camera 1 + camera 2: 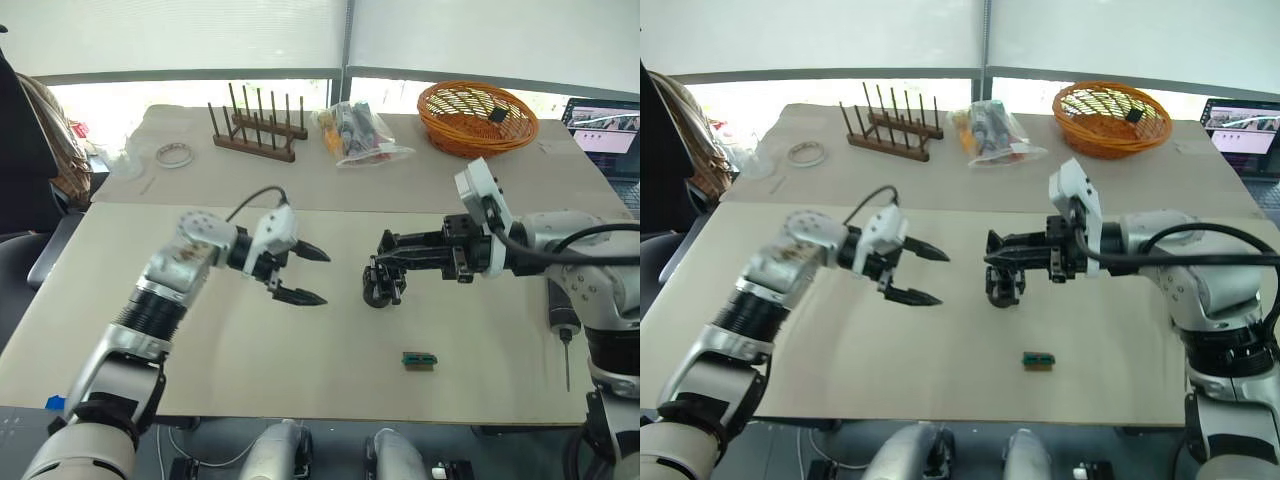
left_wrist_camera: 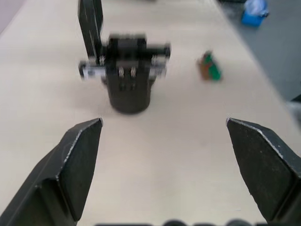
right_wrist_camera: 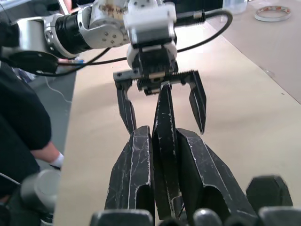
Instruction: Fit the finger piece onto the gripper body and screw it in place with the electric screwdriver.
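On table: 1 gripper body [image 1: 381, 283], 1 electric screwdriver [image 1: 561, 318], left gripper [image 1: 305, 274] jaws spread, right gripper [image 3: 162, 141] jaws pinching prob. 1 finger piece [image 3: 164, 117].

Beige table [image 1: 300, 350] beneath bright windows [image 1: 200, 35] with drawn blinds.

You're looking at a lab or workshop bench by a window with drawn blinds [image 1: 180, 35]. The plain counter [image 1: 250, 350] carries test props: a wooden peg rack [image 1: 256, 128], an orange wicker basket [image 1: 477, 117], a tape roll [image 1: 173, 154], and a laptop [image 1: 608, 130] at the edge.
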